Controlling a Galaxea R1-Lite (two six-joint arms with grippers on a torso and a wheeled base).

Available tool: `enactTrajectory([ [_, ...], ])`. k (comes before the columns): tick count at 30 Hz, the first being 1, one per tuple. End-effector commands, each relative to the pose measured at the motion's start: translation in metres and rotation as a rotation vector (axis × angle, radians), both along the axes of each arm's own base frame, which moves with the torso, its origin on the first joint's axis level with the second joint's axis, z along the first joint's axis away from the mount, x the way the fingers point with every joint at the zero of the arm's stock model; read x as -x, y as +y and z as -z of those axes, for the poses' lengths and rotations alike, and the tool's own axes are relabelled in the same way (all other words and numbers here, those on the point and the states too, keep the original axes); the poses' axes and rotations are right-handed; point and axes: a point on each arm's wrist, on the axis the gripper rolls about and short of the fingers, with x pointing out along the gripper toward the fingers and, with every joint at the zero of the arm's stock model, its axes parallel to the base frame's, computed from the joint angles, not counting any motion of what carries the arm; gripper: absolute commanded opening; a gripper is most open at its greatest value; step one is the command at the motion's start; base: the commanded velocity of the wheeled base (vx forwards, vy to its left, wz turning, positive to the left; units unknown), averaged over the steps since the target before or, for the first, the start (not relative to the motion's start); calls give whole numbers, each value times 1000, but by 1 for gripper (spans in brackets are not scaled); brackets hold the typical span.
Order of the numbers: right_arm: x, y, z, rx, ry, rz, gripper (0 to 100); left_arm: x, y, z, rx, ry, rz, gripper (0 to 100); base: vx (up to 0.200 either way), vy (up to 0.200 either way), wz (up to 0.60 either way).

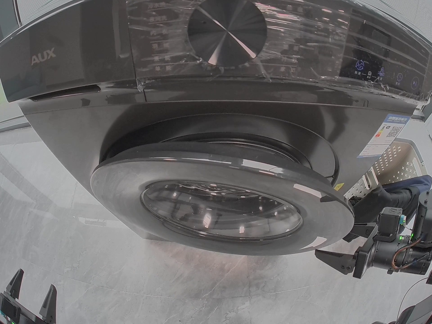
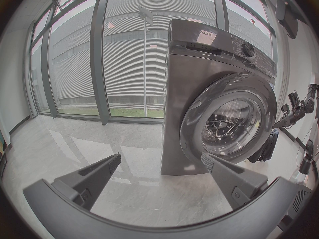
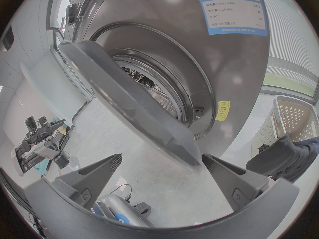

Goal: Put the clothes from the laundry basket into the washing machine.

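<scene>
Right end effector point(image 1: 337, 249) wide by the one washing machine door point(image 1: 216, 158), left end effector point(image 1: 35, 282) wide too, we count one laundry basket point(image 1: 400, 157), dark clothes point(image 1: 382, 201) at right's 1 o'clock

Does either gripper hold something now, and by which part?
Nothing is held. The left gripper and right gripper are open; the right one is beside the door edge.
</scene>
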Motion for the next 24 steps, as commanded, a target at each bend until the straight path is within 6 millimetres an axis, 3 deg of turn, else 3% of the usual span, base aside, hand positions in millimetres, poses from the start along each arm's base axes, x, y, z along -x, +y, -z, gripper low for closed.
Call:
enactTrajectory([
  [1, -2, 0, -5, -9, -19, 8, 100, 0, 0, 5, 1, 6, -1, 100, 0, 0, 0],
  [9, -16, 9, -5, 0, -3, 5, 100, 0, 0, 5, 1, 6, -1, 100, -175, 0, 0],
  [18, -1, 4, -1, 2, 1, -17, 100, 0, 0, 5, 1, 6, -1, 100, 0, 0, 0],
  [24, -12, 9, -5, 1, -3, -2, 100, 0, 0, 5, 1, 6, -1, 100, 0, 0, 0],
])
